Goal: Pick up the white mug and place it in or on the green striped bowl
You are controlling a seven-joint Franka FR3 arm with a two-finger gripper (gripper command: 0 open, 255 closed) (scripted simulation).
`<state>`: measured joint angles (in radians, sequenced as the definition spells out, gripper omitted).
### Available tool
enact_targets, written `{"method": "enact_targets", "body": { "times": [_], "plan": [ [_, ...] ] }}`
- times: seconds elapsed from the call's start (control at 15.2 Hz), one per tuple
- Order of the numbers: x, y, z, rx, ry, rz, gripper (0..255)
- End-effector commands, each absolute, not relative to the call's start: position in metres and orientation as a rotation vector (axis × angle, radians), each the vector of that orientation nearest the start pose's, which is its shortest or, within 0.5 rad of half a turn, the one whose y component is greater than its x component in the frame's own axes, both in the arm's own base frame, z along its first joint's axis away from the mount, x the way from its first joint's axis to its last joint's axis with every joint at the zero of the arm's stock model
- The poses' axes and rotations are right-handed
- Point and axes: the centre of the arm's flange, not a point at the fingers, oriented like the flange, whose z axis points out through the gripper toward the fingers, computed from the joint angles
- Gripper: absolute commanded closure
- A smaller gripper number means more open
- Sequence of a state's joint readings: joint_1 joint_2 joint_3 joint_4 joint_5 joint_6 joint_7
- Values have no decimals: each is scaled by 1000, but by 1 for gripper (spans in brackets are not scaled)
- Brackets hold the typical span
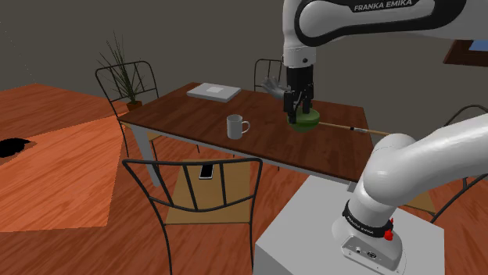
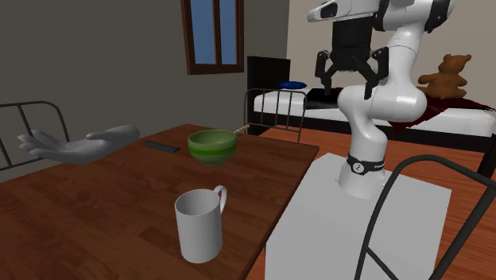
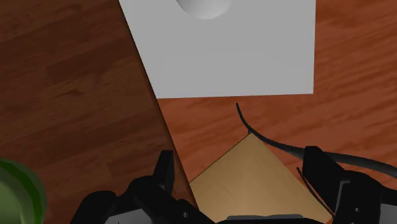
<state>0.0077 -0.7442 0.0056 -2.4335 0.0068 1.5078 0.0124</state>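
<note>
The white mug [image 1: 237, 126] [image 2: 199, 224] stands upright on the dark wooden table [image 1: 176, 117] [image 2: 95, 211], handle toward the stand. The green striped bowl [image 1: 306, 120] [image 2: 212, 147] sits farther along the same table; a sliver of the bowl [image 3: 18, 191] shows beside the gripper. My black gripper [image 1: 299, 108] [image 2: 346, 75] [image 3: 242, 167] hangs open and empty, high in the air. In the wrist view it looks down past the table's edge at the floor and a chair seat, with the bowl off to one side. In the shoulder view it overlaps the bowl.
A grey hand sculpture [image 2: 79, 147] [image 1: 274, 87], a dark remote [image 2: 160, 146], a flat white book [image 1: 213, 91] and a thin stick [image 1: 344, 127] lie on the table. Wire chairs [image 1: 195, 195] surround it, one holding a phone [image 1: 206, 170]. The grey stand [image 2: 358, 215] adjoins the table edge.
</note>
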Motion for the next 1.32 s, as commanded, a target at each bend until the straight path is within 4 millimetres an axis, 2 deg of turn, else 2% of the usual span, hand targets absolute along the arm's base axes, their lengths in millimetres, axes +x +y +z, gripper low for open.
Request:
{"method": "enact_targets", "body": {
  "times": [0.0,0.66,1.25],
  "plan": [
    [305,5,537,-3128,2,285,0],
    [412,-2,483,-3142,87,157,0],
    [511,-14,442,-3148,164,40,0]
  ]
}}
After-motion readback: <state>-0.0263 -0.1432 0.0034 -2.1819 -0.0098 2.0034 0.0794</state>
